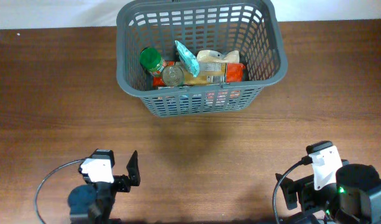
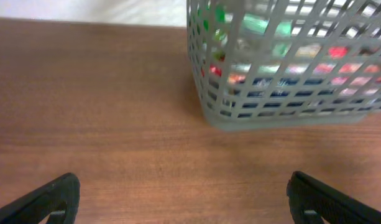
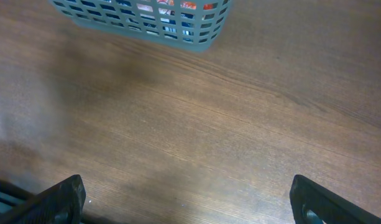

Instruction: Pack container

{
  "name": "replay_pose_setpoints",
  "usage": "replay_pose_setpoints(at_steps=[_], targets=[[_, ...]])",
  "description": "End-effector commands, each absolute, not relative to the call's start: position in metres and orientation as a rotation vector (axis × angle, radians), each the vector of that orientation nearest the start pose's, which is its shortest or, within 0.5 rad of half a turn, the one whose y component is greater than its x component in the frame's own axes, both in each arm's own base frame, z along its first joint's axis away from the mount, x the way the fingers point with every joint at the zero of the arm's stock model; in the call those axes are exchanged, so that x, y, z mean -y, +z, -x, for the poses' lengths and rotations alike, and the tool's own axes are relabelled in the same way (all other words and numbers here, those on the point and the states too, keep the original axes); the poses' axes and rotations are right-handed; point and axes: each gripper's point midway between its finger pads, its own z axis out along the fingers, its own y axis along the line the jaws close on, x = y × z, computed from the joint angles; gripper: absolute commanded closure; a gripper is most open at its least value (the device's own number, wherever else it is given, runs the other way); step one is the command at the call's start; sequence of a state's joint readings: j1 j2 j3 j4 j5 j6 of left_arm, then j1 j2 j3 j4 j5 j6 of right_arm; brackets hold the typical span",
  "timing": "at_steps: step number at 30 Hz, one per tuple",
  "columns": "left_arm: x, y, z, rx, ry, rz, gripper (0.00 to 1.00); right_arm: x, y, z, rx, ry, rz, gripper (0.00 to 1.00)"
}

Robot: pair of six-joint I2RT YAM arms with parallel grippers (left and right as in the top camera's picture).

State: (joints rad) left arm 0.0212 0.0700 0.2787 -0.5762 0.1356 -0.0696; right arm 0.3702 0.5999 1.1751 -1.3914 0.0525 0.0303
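Left gripper point(image 2: 183, 180) sits low at the near table edge, angled toward the basket, jaws spread wide, empty. Container point(image 1: 202, 102) stands far-centre on the wooden table point(image 1: 47, 93), well apart from both arms. Overhead shows its contents most clearly: green-capped bottle point(image 1: 150, 60), teal packet point(image 1: 186, 58), red packet point(image 1: 235, 72). The wrist views catch its lattice wall, with contents glimpsed through the slots. Right gripper point(image 3: 187, 182) is at the near-right edge, jaws wide, holding nothing.

**Wooden table, one basket on it**

The brown wood-grain table point(image 1: 53, 93) carries one grey slotted container point(image 1: 202, 102). It stands upright, well ahead and to the right of the left gripper point(image 2: 184, 202), and ahead and to the left of the right gripper point(image 3: 187, 199).
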Motion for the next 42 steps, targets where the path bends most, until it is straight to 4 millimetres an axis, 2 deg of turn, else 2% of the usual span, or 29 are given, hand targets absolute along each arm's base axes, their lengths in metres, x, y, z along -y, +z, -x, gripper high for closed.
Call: replay_pose_setpoints(at_steps=[1,8,32,36,38,42], targets=[[0.021,0.141,-0.215,-1.923,-0.181,-0.006,0.01,-0.043,0.271,-0.137,-2.345,0.129,0.369,0.01],[0.022,0.115,-0.216,-1.965,-0.186,-0.006,0.01,-0.043,0.271,-0.137,-2.345,0.129,0.369,0.01],[0.021,0.116,-0.216,-1.964,-0.185,-0.005,0.01,-0.043,0.271,-0.137,-2.345,0.129,0.369,0.01],[0.021,0.116,-0.216,-1.964,-0.185,-0.005,0.01,-0.048,0.27,-0.134,-2.34,0.135,0.438,0.01],[0.021,0.116,-0.216,-1.964,-0.185,-0.005,0.01,-0.054,0.275,-0.14,-2.296,0.148,0.47,0.01],[0.021,0.116,-0.216,-1.964,-0.185,-0.005,0.01,-0.072,0.287,-0.166,-2.119,0.157,0.542,0.01]])
